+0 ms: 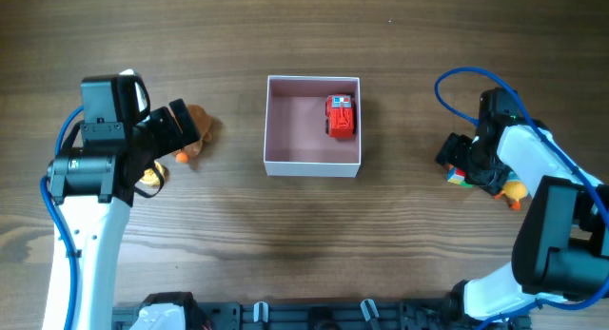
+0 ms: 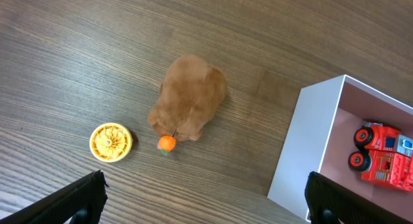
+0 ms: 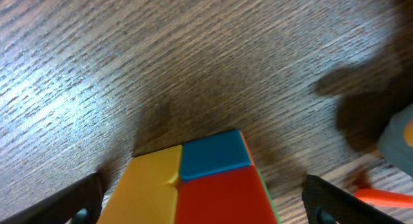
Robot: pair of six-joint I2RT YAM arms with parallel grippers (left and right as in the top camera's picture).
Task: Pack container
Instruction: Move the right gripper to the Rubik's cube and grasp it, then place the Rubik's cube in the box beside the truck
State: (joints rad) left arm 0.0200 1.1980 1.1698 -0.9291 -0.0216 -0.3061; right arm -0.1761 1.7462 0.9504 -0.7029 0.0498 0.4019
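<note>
I am partway through packing. The container sits mid-table toward the far edge, with a red truck inside near its right wall. The step in hand, as I judge it, is picking up the next toy. My right gripper is low near the right edge, wrist pitched down. Its fingers are spread wide either side of a coloured cube and, as far as I can see, not touching it. Next they must close squarely on the cube's faces, then lift. My left gripper hangs near the left edge above a brown plush, fingers wide apart and holding nothing. A yellow disc lies beside the plush.
</note>
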